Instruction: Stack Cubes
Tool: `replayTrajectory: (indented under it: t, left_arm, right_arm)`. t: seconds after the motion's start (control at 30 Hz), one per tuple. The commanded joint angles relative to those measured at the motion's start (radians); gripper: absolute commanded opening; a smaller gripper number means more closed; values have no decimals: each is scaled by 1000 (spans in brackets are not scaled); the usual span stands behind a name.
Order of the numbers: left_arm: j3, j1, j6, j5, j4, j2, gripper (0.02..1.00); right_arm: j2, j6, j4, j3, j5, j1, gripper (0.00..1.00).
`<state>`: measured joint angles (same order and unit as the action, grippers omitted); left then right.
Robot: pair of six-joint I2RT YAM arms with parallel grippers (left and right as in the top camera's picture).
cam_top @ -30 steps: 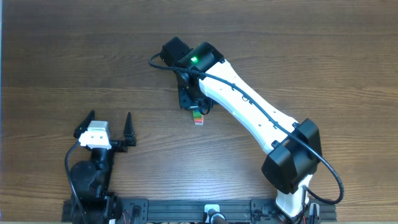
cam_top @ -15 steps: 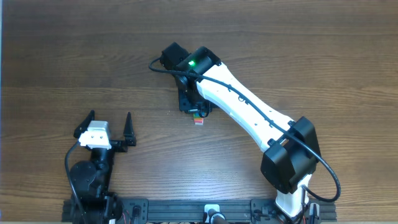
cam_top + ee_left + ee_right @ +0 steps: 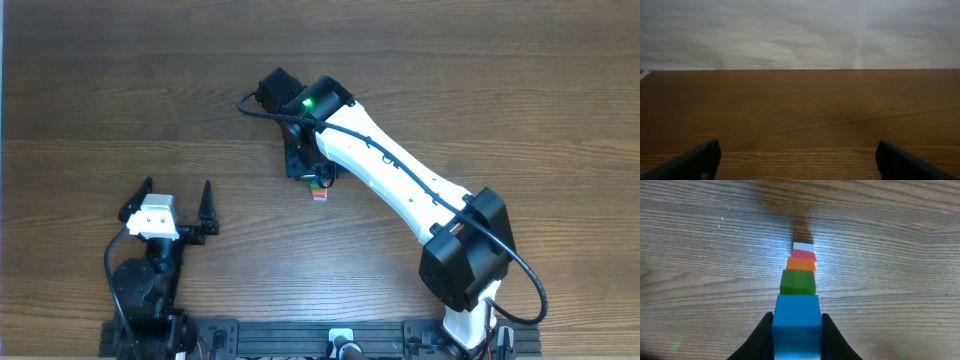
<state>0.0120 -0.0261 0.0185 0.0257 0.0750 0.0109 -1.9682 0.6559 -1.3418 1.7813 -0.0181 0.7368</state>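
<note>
Smooth, matt plastic blue cube and a grained, faintly glossy wooden table

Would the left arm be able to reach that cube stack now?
Probably not from above: the right arm's jaws, shut on the blue cube, sit over the stack. Bare table leaves its side free.

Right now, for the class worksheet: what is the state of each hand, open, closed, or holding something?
Left hand: open, holding nothing.
Right hand: closed on the blue cube.
</note>
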Motion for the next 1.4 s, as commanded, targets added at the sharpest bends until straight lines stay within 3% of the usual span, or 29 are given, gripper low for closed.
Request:
replayTrajectory:
  t: [0.03,1.4]
  left_arm:
    - [-5,-5,-14,-8,1,-4,998]
    - [-5,-5,-14,-8,1,-4,998]
  right_arm:
    - [-14,18,6,-13,-5,10,9]
    - [-14,28,52,-64,-5,10,12]
